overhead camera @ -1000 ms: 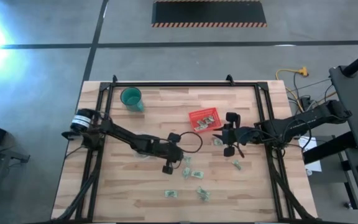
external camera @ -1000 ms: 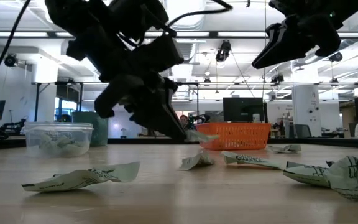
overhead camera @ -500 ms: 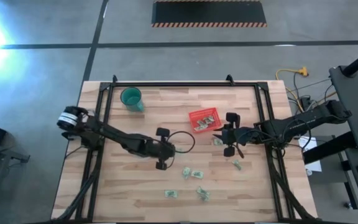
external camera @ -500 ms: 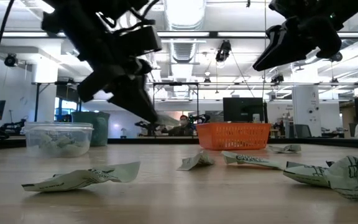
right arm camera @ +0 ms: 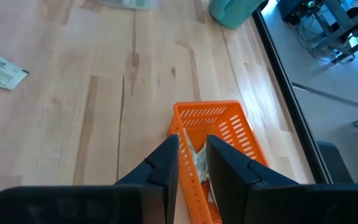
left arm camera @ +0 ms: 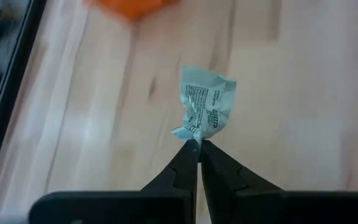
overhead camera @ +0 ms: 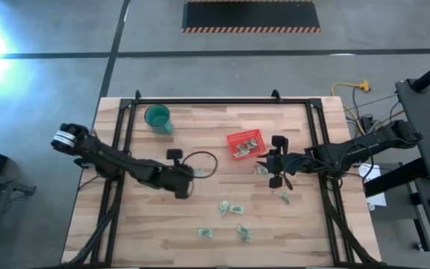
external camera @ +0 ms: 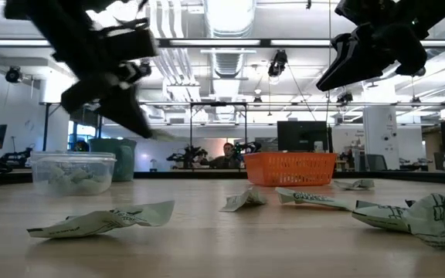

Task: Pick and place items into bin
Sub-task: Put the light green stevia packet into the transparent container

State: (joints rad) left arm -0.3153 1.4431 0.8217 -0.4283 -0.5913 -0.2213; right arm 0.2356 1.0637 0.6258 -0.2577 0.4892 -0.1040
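Left arm retreats with an item.
Left end effector (left arm camera: 197,144) pinches an item (left arm camera: 206,103), drawn back from the bin (overhead camera: 245,143); right end effector (right arm camera: 192,149) hovers there, slightly spread.

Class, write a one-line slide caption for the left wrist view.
Left gripper, jaws shut on a crumpled pale green packet, carries it above the wooden table.

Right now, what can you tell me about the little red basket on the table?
The red basket is small and square, and looks like plastic. It has low walls with slits, plain to see in the right wrist view. It sits flat and upright on the wooden table, toward the far right part. A few pale green pieces lie inside. The right gripper hangs just beside its near corner. I can't tell if they touch.
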